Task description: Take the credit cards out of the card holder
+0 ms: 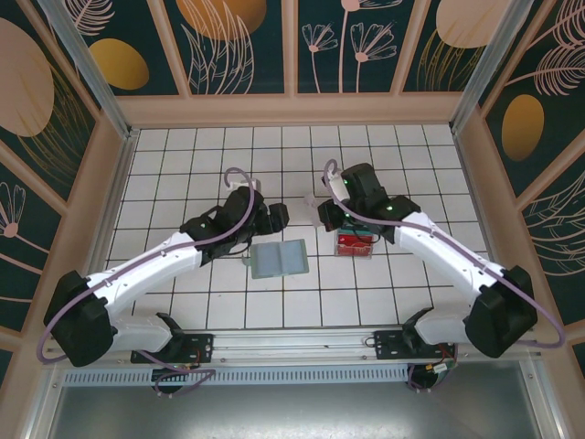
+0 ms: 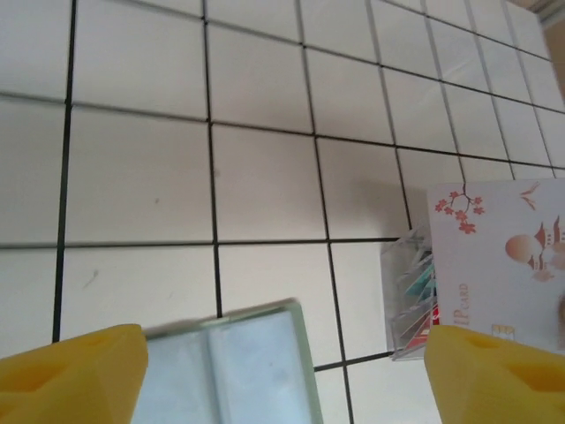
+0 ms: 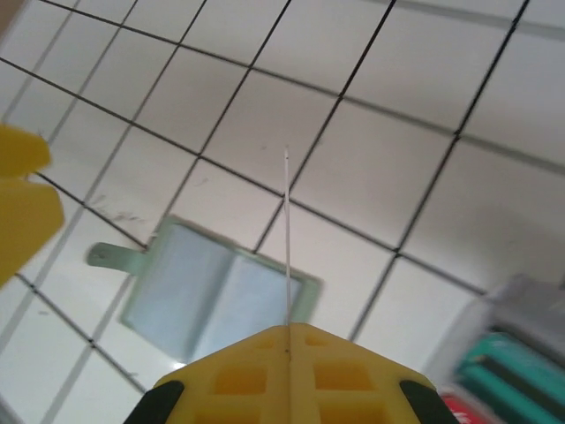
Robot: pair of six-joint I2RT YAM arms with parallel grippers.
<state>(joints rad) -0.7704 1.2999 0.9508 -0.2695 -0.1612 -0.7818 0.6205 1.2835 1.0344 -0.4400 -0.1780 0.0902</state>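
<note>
The card holder (image 1: 279,259) lay opened flat on the tiled table (image 1: 183,165), bluish-grey inner side up, between the two arms and a little to the left. No card could be made out in its pockets, though the wrist views were too soft to rule one out. Just to its right, apart from it, stood a clear tray (image 2: 395,265) containing the teal and red credit cards (image 1: 355,243).

One pale card (image 2: 494,265), printed with blossom sprigs, was held upright behind and to the left of that tray. In the right wrist view it appeared edge-on, as a thin line rising from the fingertips.

Step in hand, as judged: delivery of this card to the tray. To do it well, the card should be lowered close over the pile, tilted toward flat, and let go only once its lower edge sits inside the tray walls. A thin card dropped upright from height would likely skid or tip out (plastic on plastic offers little hold).

The right gripper (image 3: 288,329) was clamped on the pale card, fingers pressed together with only the card between them. The left gripper (image 2: 282,343) was spread wide and carried nothing, hovering over the holder's edge; no contact was evident.
</note>
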